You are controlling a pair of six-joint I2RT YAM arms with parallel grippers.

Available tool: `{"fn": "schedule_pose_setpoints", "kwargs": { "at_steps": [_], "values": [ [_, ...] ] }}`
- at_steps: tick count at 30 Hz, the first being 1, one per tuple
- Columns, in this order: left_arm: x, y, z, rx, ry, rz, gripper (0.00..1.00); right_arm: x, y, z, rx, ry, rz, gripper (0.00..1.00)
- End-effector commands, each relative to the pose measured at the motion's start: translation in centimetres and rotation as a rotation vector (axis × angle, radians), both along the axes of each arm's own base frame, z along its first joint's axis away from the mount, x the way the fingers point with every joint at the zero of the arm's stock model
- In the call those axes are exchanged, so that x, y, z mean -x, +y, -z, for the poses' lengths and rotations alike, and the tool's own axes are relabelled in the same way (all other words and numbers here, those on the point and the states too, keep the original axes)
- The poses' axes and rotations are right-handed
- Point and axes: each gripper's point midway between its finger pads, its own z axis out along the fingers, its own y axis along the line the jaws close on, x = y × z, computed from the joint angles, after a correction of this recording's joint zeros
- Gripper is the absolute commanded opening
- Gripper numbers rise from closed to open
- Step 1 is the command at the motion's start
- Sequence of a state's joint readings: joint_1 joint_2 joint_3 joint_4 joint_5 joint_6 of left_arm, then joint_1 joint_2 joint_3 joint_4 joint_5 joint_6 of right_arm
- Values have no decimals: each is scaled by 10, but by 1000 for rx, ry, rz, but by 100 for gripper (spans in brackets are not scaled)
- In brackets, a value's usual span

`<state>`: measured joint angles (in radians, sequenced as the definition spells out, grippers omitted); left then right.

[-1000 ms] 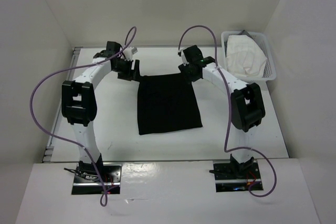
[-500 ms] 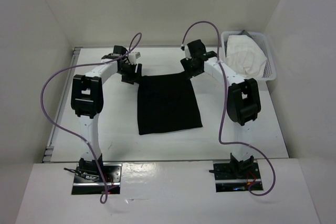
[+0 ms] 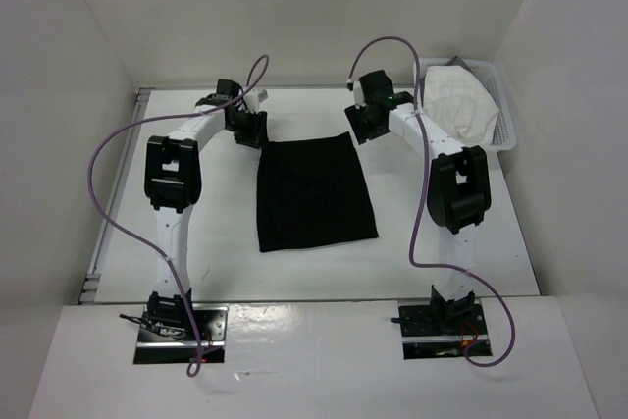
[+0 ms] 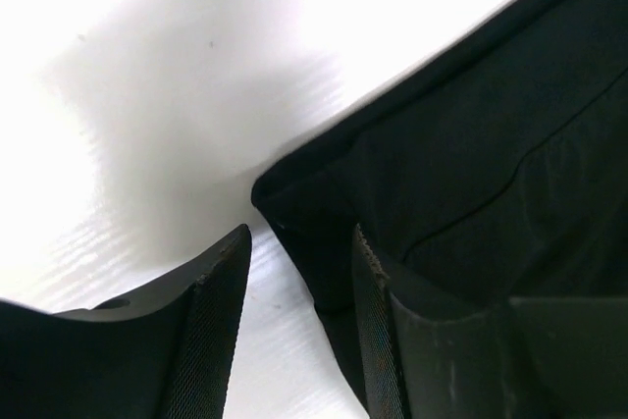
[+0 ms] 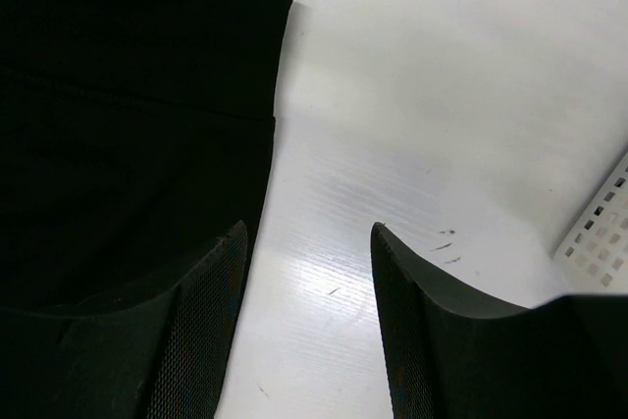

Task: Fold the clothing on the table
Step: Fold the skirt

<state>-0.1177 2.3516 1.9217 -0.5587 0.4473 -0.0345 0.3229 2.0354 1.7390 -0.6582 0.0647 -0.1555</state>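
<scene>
The black clothing [image 3: 315, 193] lies flat on the white table [image 3: 211, 242], roughly rectangular. My left gripper [image 3: 251, 130] is at its far left corner. In the left wrist view that corner [image 4: 294, 205] pokes between the open jaws [image 4: 300, 233], with the right finger [image 4: 378, 340] over the fabric and the left finger [image 4: 218, 326] over bare table. My right gripper [image 3: 361, 127] is at the far right corner, open [image 5: 308, 233]. Its left finger [image 5: 208, 326] overlaps the clothing's edge [image 5: 137, 125], and bare table [image 5: 442, 95] shows in the gap.
A white mesh basket [image 3: 502, 125] holding a white cloth [image 3: 456, 103] stands at the far right, just beyond the right arm. Its edge [image 5: 601, 228] shows in the right wrist view. White walls enclose the table on three sides. Purple cables loop from both arms.
Both arms have stretched farther out over the table. The left gripper has shifted slightly right onto the far left corner and its jaws have narrowed. The clothing has not moved.
</scene>
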Motion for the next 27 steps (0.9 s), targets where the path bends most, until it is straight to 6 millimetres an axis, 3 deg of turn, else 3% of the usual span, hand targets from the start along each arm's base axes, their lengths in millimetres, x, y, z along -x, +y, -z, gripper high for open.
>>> {"fn": "schedule_pose_setpoints", "kwargs": {
  "at_steps": [1,5,8,14,17,18,20,22,24,27],
  "values": [
    [-5,1,1,11,-10,29,53,-12,-1,-25,-16,-52,-3,59],
    [-5,1,1,6,-2,36,51,-15,1,-20,-20,-40,-8,59],
    [4,3,15,-1,26,44,46,-16,4,-18,-26,-35,-14,59],
    [21,13,19,-29,36,62,23,-22,20,-2,-121,38,-73,59],
    [23,19,5,-40,17,77,14,-36,27,-1,-188,50,-100,64],
    [25,19,-1,-44,11,86,14,-39,23,13,-190,82,-91,64],
    [24,26,-7,-48,2,83,14,-48,25,7,-221,74,-101,64],
    [25,29,-14,-65,-17,84,14,-50,22,21,-236,114,-97,64],
    [24,31,-13,-77,-17,78,14,-58,24,18,-267,107,-110,64],
    [24,31,-13,-77,-17,77,14,-61,29,32,-301,145,-136,64]
  ]
}}
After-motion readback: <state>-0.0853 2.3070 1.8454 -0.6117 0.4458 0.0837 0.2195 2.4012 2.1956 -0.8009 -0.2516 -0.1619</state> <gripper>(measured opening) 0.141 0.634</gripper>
